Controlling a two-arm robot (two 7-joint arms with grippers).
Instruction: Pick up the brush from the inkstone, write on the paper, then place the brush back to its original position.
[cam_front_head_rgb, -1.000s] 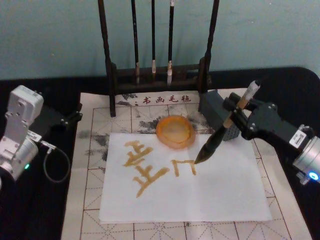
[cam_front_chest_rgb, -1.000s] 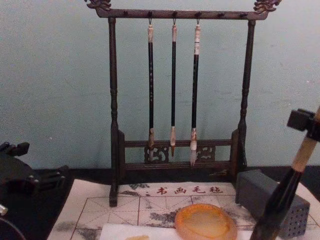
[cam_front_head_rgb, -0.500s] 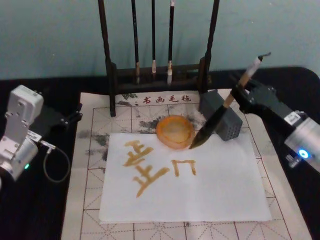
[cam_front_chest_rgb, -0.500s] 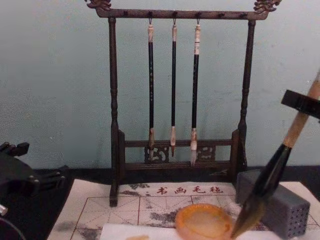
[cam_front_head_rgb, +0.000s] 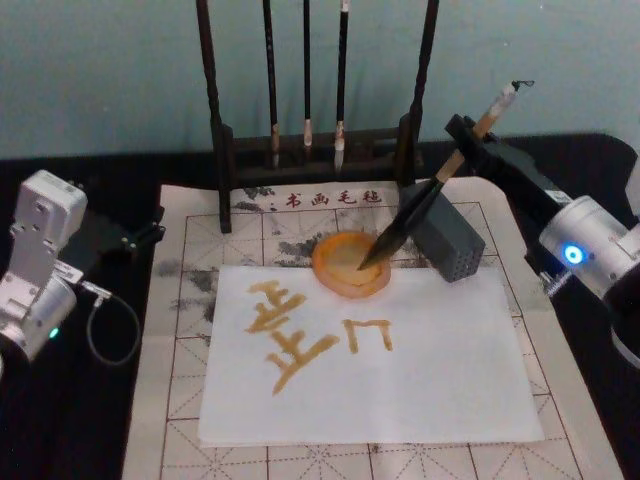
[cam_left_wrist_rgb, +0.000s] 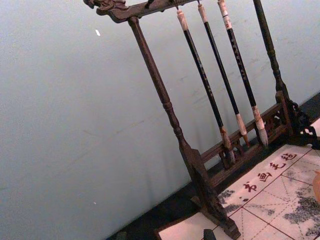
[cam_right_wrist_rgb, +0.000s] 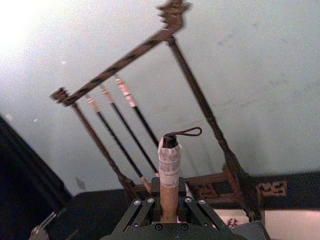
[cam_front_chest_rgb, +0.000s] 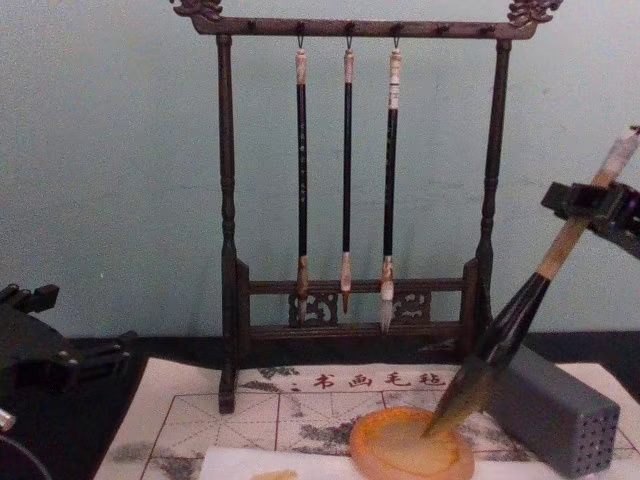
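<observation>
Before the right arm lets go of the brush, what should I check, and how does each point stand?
1. Grip on the brush: ok. The right gripper is shut on the handle of the brush.
2. Tip in the dish: ok. The tuft points down into the orange dish.
3. Writing on the paper: ok. Amber strokes show on the paper.
4. Brush laid down: not ok. It is tilted, with its handle up in the air.
5. Clearance from the grey block: cannot tell. The brush crosses right by its edge.
6. Left gripper out of the way: ok. It is far off to the left.
</observation>
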